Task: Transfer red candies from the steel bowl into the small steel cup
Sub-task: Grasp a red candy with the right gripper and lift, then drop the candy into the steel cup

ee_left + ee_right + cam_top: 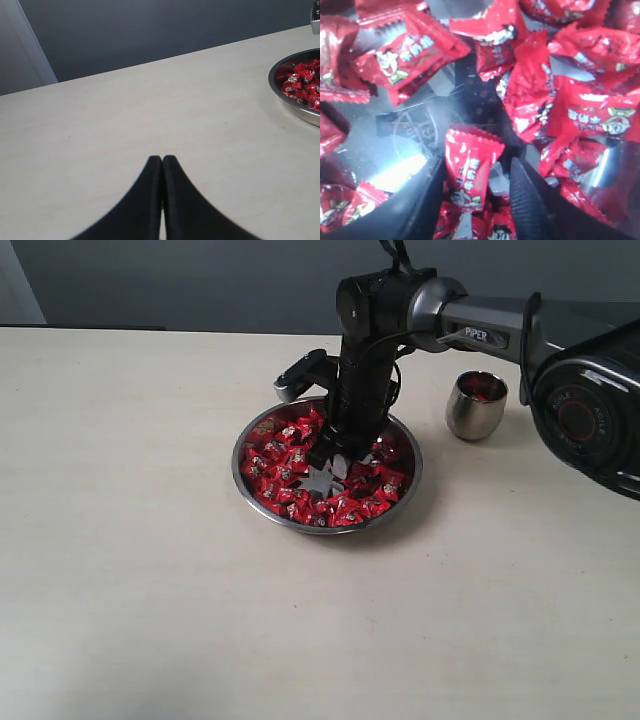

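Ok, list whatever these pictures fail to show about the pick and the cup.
- Right wrist view: whether the right gripper touches the candy between its open jaws; too blurred.
- Exterior view: how many candies sit in the small steel cup; its wall hides all but a red glint.
- Left wrist view: most of the steel bowl; cut off by the frame edge.

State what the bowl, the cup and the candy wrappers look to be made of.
The steel bowl looks like polished metal, probably steel: its bare bottom mirrors light. The small steel cup has the same mirror shine on its belly. The red candies wear glossy printed film, plastic or foil, creased, with crimped ends.
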Controlling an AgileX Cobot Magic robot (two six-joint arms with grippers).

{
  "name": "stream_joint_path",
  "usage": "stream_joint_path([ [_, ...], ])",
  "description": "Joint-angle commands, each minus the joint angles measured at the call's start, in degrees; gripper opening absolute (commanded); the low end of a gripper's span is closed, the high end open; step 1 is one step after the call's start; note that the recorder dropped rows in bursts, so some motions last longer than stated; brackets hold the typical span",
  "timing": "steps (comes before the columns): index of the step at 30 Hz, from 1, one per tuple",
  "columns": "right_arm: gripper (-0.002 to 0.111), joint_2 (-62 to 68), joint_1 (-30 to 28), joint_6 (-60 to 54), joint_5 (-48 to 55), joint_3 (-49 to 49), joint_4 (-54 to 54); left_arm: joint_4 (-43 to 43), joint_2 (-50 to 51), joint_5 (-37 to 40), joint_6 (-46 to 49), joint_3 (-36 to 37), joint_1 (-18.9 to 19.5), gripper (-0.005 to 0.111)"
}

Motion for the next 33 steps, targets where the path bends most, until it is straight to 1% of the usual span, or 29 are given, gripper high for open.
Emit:
stream_joint_path([
  [1, 0.032, -0.23, -0.19, 0.17, 0.26, -0.12, -1.17, 0.07, -0.25, -0.39, -0.31, -0.06, -0.02, 0.0],
  [2, 0.023, -0.23, -0.19, 0.17, 0.11, -0.12, -1.17, 0.07, -0.25, -0.39, -0.31, -0.06, -0.02, 0.0],
  [5, 0.006, -0.23, -0.19, 0.17, -0.24, -0.12, -1.17, 0.07, -0.25, -0.39, -0.31, -0.06, -0.02, 0.0],
  [7, -0.001, -0.23, -0.19, 0.17, -0.24, -0.12, -1.07, 0.07, -0.25, -0.39, -0.31, -0.06, -0.02, 0.0],
  [12, -0.001, -1.67, -0.19, 0.17, -0.02, -0.12, -0.91, 0.07, -0.25, -0.39, -0.31, -0.06, -0.02, 0.0],
  [15, -0.001, -4.34, -0.19, 0.17, -1.91, -0.12, 0.84, 0.07, -0.25, -0.39, -0.31, -0.06, -0.02, 0.0],
  [21, -0.001, -10.83, -1.5, -0.08, -4.58, -0.12, 0.51, 0.07, -0.25, -0.39, -0.31, -0.06, -0.02, 0.0],
  [25, -0.001, -13.43, -4.77, 0.03, -4.69, -0.12, -0.1, 0.07, -0.25, -0.39, -0.31, -0.06, -0.02, 0.0],
  [33, -0.001, -14.3, -15.25, 3.24, -4.12, -0.12, 0.85, 0.07, -0.25, -0.39, -0.31, -0.06, -0.02, 0.0],
])
